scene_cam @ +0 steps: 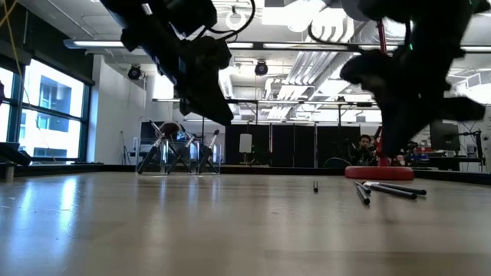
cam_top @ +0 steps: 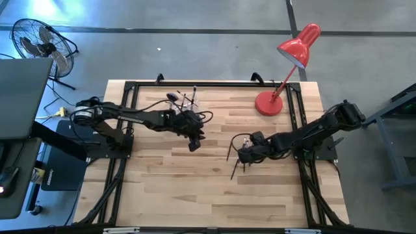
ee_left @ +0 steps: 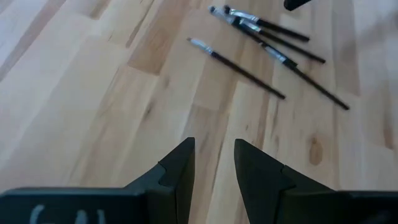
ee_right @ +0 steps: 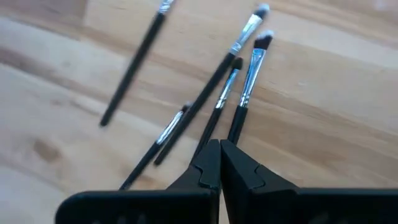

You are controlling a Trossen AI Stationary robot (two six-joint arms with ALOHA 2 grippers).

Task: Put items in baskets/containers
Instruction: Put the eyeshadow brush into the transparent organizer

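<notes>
Several slim dark makeup brushes (ee_right: 134, 62) lie flat on the wooden table right of centre (cam_top: 231, 153); they also show in the left wrist view (ee_left: 239, 65). My right gripper (ee_right: 220, 152) stands over them, pointing steeply down, shut with nothing between its fingers. My left gripper (ee_left: 214, 165) hovers open above bare wood near the table's middle (cam_top: 194, 144), with nothing between its fingers. The clear holder (cam_top: 184, 99) stands at the far side with a few brushes upright in it (scene_cam: 176, 157). My right gripper holds no brush, coming from above at a steep slant. The fingers touch no brush.
A red desk lamp (cam_top: 270, 103) stands at the table's far right, close behind the brushes (scene_cam: 380, 172). A black frame runs along the table's edges (cam_top: 130, 88). A floor fan (cam_top: 39, 42) stands off the table at the far left. Bare wood lies toward the near edge.
</notes>
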